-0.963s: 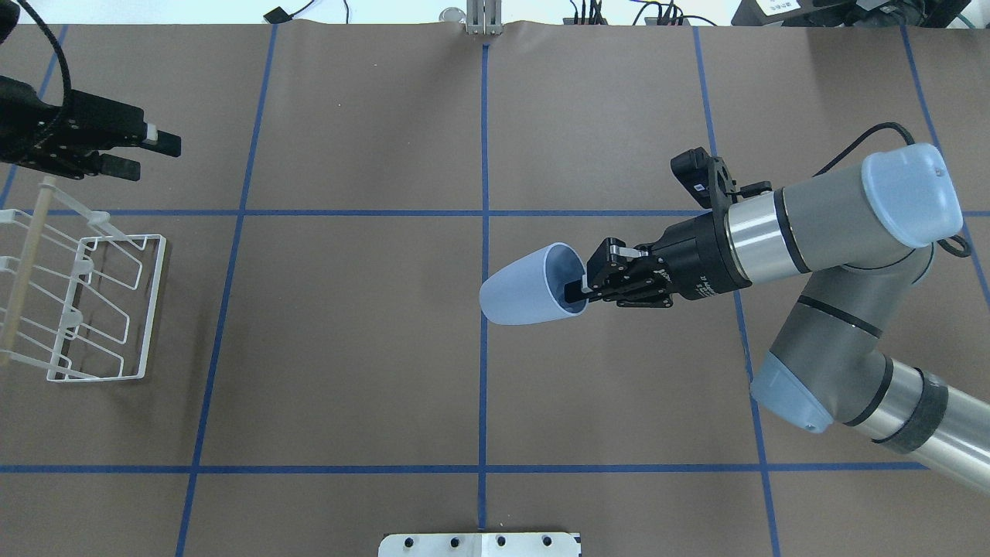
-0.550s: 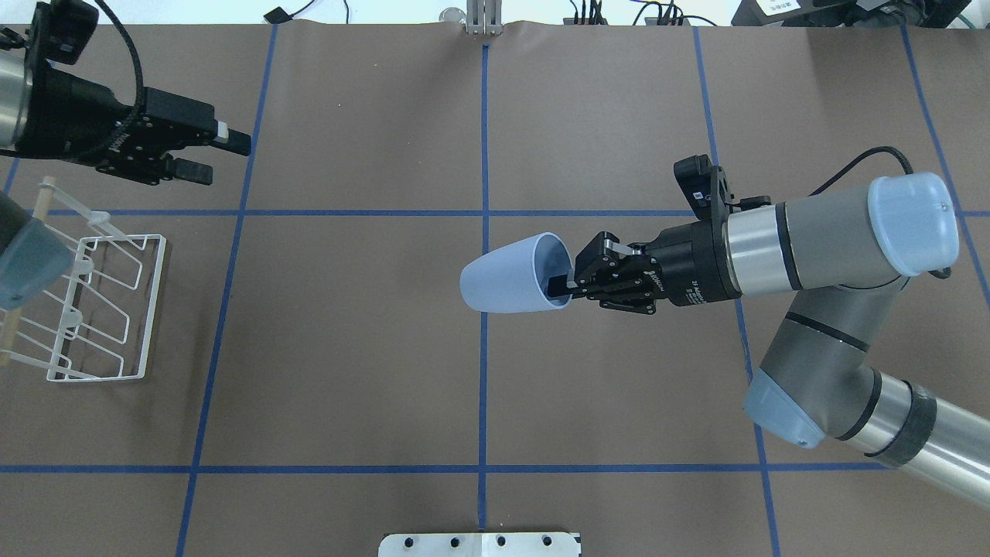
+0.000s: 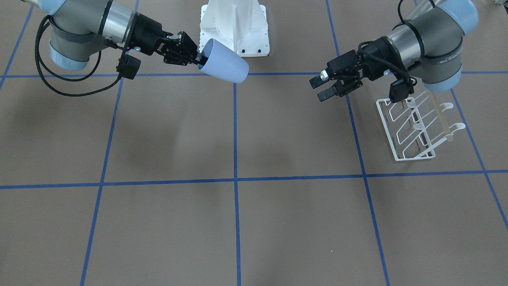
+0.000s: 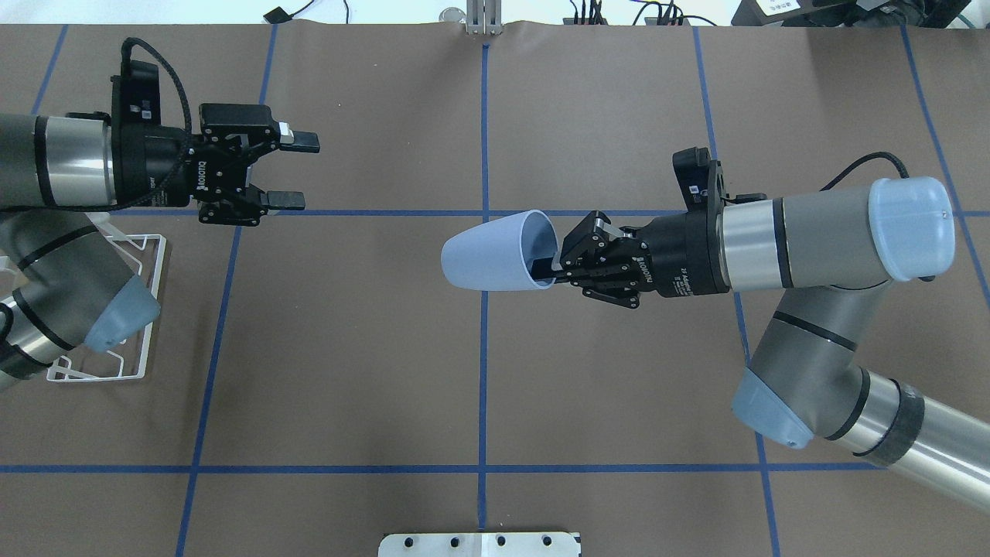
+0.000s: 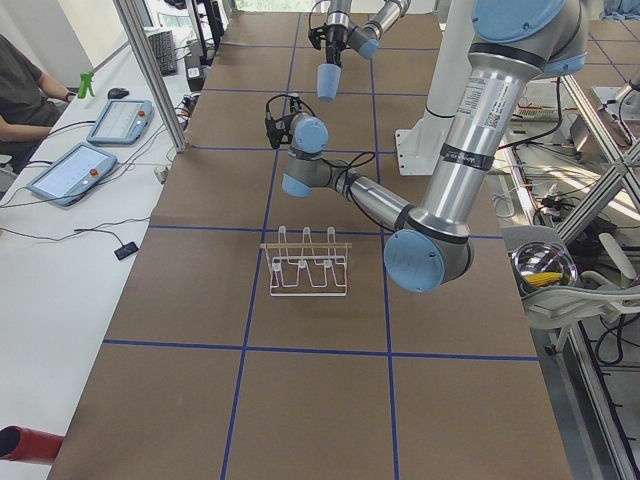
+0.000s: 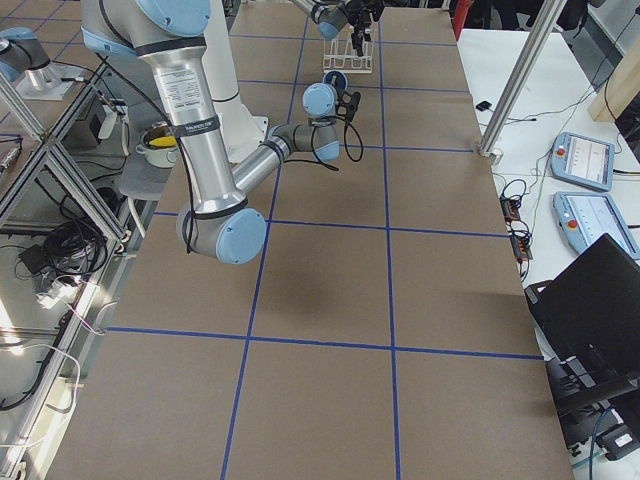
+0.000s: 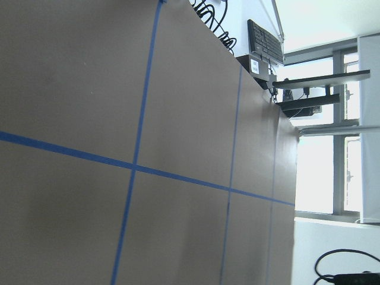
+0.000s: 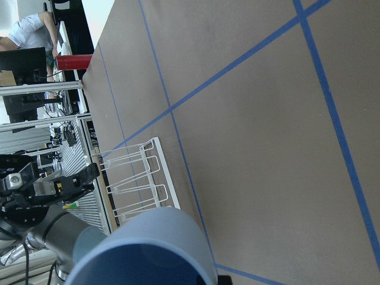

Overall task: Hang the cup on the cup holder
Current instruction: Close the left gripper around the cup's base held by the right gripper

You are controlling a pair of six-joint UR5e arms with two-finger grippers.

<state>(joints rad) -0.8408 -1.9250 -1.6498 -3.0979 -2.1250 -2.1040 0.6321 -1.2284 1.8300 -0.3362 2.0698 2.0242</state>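
Observation:
The light-blue cup (image 4: 495, 251) hangs in the air over the table's middle, lying sideways with its base pointing toward the left arm. My right gripper (image 4: 551, 267) is shut on its rim, one finger inside the cup; both also show in the front view, the cup (image 3: 224, 61) and the gripper (image 3: 198, 59). My left gripper (image 4: 298, 172) is open and empty, pointing at the cup with a wide gap between them. The white wire cup holder (image 3: 412, 127) with its wooden bar (image 3: 440, 115) stands on the table under the left arm, which hides most of the rack (image 4: 160, 271) from overhead.
The white robot base (image 3: 234, 24) sits at the table's near-robot edge. Blue tape lines (image 4: 483, 387) grid the brown table. A red cylinder (image 5: 25, 443) and tablets (image 5: 75, 170) lie on the side desk by a seated operator.
The left arm has swung in from the left edge toward the middle and now covers the rack. The right gripper has carried the cup further left and slightly away from the robot.

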